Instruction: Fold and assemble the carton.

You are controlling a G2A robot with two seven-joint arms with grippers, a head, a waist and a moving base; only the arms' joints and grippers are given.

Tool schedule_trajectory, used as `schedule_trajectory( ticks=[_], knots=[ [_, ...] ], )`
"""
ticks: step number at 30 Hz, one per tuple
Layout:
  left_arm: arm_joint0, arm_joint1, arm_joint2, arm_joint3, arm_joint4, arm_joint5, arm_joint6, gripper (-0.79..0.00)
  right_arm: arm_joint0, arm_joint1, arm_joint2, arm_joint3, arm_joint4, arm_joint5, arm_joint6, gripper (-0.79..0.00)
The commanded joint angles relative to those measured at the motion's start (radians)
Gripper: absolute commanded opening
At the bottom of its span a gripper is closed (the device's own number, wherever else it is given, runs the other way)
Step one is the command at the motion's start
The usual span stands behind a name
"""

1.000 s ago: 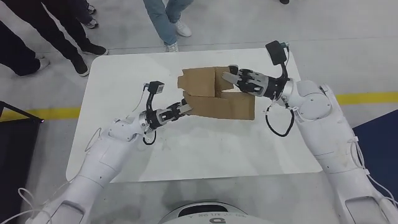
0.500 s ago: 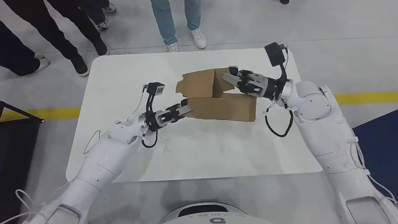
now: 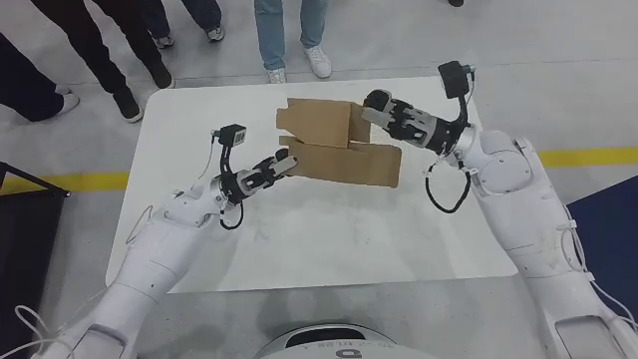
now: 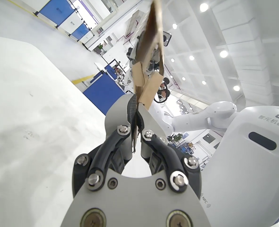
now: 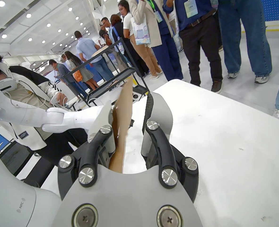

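On the white table [image 3: 299, 249], over its far half: brown carton [image 3: 344, 155], partly opened out, flaps loose, long side running left to right. Cannot tell whether its underside touches the tabletop.

Nearest: left gripper [image 3: 282, 167] at the carton's left end. Its fingers are pressed together on a flap edge, with cardboard pinched between the pads.

Farther back: right gripper [image 3: 371, 110] at the carton's far right panel. Its fingers are spread and the panel stands between them, lying against one finger, with a clear gap to the other finger [image 5: 162, 112].
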Motion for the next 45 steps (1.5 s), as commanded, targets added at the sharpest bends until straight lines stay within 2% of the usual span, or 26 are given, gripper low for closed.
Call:
schedule_trajectory(
  ticks=[1,4,6,10,14,19,24,27,34,38,40,45],
  knots=[
    [0.002,0.0,-0.011,-0.006,0.037,0.0,0.012,-0.785,-0.006,-0.003,0.025,0.002,-0.01,0.003,-0.095,0.0],
    [0.009,-0.002,-0.022,-0.02,0.065,0.0,0.032,-0.785,-0.032,-0.007,0.059,-0.012,-0.008,-0.003,-0.222,0.0],
    [0.013,-0.003,-0.03,-0.027,0.084,0.0,0.042,-0.785,-0.064,-0.007,0.061,-0.041,0.008,-0.02,-0.238,0.0],
    [0.021,-0.003,-0.043,-0.04,0.114,0.0,0.058,-0.785,-0.106,0.0,0.029,-0.072,0.08,0.001,-0.103,0.0],
    [0.025,-0.003,-0.053,-0.054,0.128,0.0,0.059,-0.785,-0.082,0.0,-0.029,-0.013,0.124,0.061,0.031,0.0],
    [0.037,-0.001,-0.06,-0.089,0.097,0.0,0.04,-0.785,-0.015,-0.012,-0.095,0.128,0.289,0.057,0.111,0.0],
    [0.045,0.002,-0.068,-0.102,0.079,0.0,0.014,-0.785,0.037,-0.023,-0.142,0.223,0.321,0.03,0.154,-0.037],
    [0.047,0.002,-0.07,-0.102,0.072,0.0,0.007,-0.785,0.053,-0.03,-0.17,0.249,0.397,0.021,0.19,-0.049],
    [0.036,0.001,-0.067,-0.084,0.035,0.0,-0.007,-0.785,0.094,-0.042,-0.213,0.325,0.647,0.027,0.373,-0.114],
    [0.025,-0.003,-0.057,-0.07,0.023,0.0,-0.011,-0.785,0.107,-0.044,-0.22,0.34,0.751,0.039,0.482,-0.179],
    [0.02,-0.005,-0.049,-0.065,0.012,0.0,-0.011,-0.785,0.11,-0.046,-0.219,0.343,0.812,0.043,0.525,-0.252],
    [0.008,-0.007,-0.032,-0.05,-0.01,0.0,-0.012,-0.785,0.118,-0.052,-0.219,0.352,0.936,0.078,0.595,-0.299]
  ],
)
